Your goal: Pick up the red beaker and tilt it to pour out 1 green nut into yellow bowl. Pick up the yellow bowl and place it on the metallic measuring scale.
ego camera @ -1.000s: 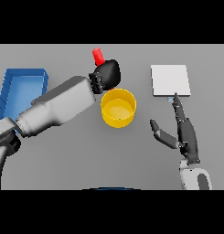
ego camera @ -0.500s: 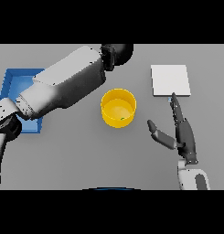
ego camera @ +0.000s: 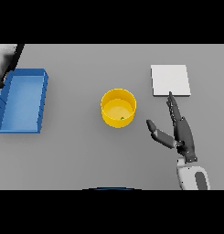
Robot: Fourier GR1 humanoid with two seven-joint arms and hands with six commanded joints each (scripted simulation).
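The yellow bowl (ego camera: 118, 108) stands upright in the middle of the table, and a small green nut (ego camera: 122, 119) lies inside it near the front wall. To the back right lies the metallic measuring scale (ego camera: 170, 80), a flat pale square. My right hand (ego camera: 181, 132) hovers open to the right of the bowl, fingers straight and pointing at the scale's near edge, thumb spread toward the bowl. Only a piece of my left arm (ego camera: 4, 64) shows at the far left edge. Neither its hand nor the red beaker can be seen.
A blue tray (ego camera: 22, 100) sits at the left side of the table, its far corner partly under my left arm.
My left arm has swung from above the bowl to the far left edge, taking the red beaker out of view. The right hand has stayed in place.
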